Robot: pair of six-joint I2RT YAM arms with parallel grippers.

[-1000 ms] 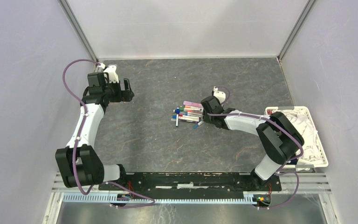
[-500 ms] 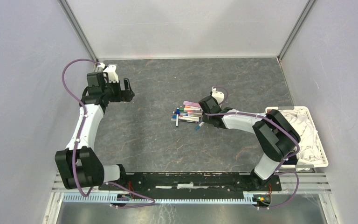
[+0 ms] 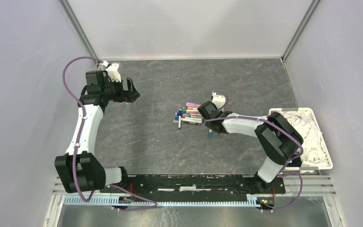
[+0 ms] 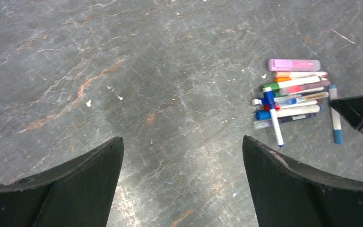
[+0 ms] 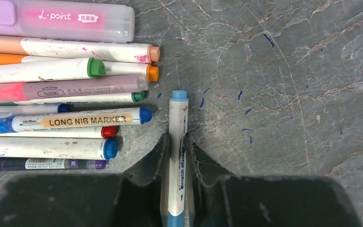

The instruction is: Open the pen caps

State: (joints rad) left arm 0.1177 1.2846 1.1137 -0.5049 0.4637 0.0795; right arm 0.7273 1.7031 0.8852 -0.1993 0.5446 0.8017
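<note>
Several pens (image 3: 189, 116) lie bunched side by side at mid-table, white barrels with coloured pen caps (image 5: 96, 67) on their ends; the same pile (image 4: 290, 97) shows in the left wrist view. One white pen with blue ends (image 5: 178, 118) lies apart, just right of the pile (image 5: 61, 94). My right gripper (image 5: 177, 137) is low over the table, its two fingers pressed against both sides of this pen's barrel. In the top view the pen (image 3: 209, 134) pokes out below the right gripper (image 3: 208, 120). My left gripper (image 3: 133, 91) hovers wide open and holds nothing, far left of the pile (image 4: 183, 138).
A white tray (image 3: 328, 158) holding white cloth (image 3: 307, 130) sits at the table's right edge, beside the right arm's elbow. Small blue ink marks (image 5: 246, 113) dot the grey stone-patterned tabletop right of the pen. Walls close in the left, back and right sides.
The right gripper has stayed nearly in place and closed onto the blue-ended pen, which has swung to point toward the near edge. The left gripper shifted slightly and stays open.
</note>
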